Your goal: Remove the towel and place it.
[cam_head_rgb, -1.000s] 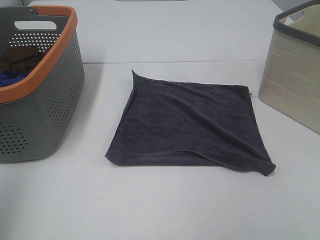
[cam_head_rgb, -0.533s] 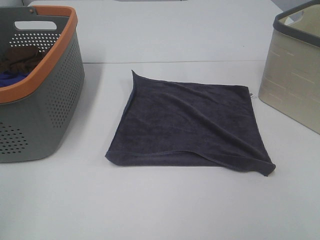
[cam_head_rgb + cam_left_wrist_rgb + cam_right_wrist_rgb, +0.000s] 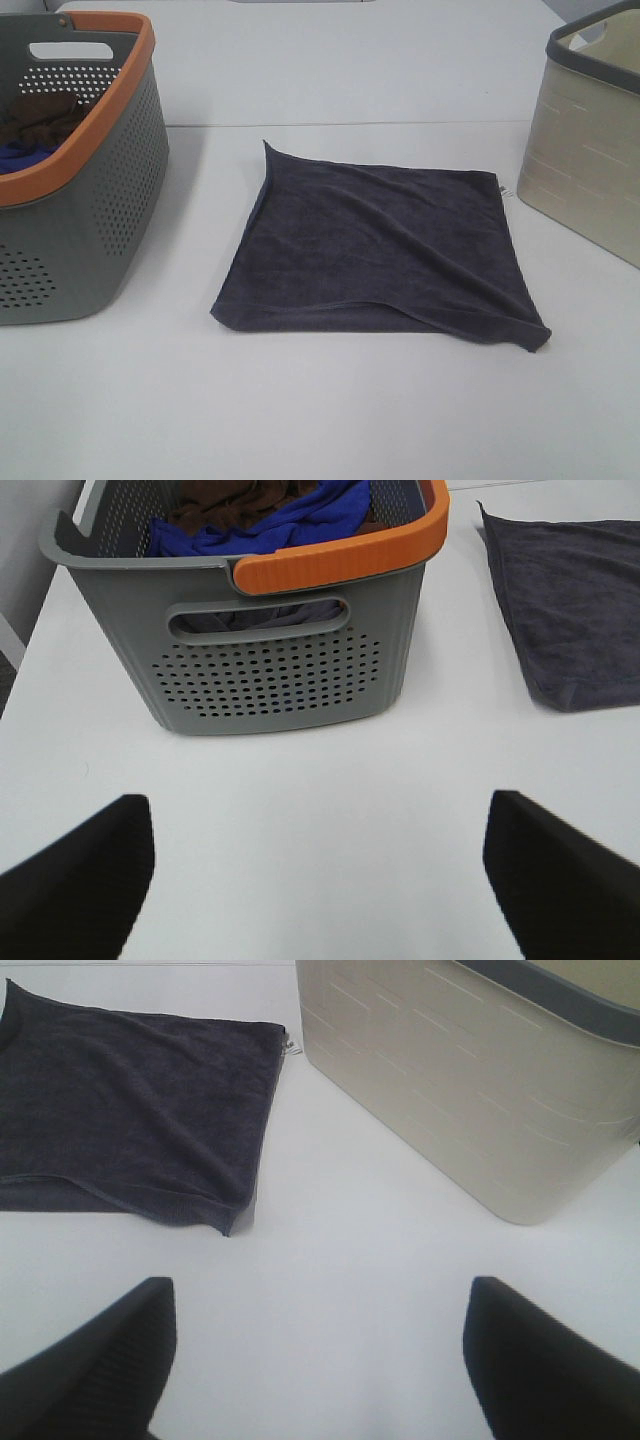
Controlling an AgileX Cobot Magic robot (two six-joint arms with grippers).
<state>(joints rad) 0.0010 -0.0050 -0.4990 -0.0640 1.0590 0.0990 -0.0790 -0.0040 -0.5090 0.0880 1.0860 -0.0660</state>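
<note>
The dark charcoal towel (image 3: pixel 375 250) lies spread flat on the white table (image 3: pixel 330 410) between two baskets, with a small white tag at its far right corner. It also shows in the left wrist view (image 3: pixel 575 610) and the right wrist view (image 3: pixel 130 1110). My left gripper (image 3: pixel 320 880) is open and empty over bare table, in front of the grey basket (image 3: pixel 270 670). My right gripper (image 3: pixel 315 1360) is open and empty over bare table, near the towel's corner and the beige basket (image 3: pixel 470 1100). Neither gripper shows in the exterior view.
The grey basket with an orange rim (image 3: pixel 75 170) stands at the left and holds a brown cloth (image 3: pixel 240 495) and a bright blue cloth (image 3: pixel 280 520). The beige basket with a dark rim (image 3: pixel 590 150) stands at the right.
</note>
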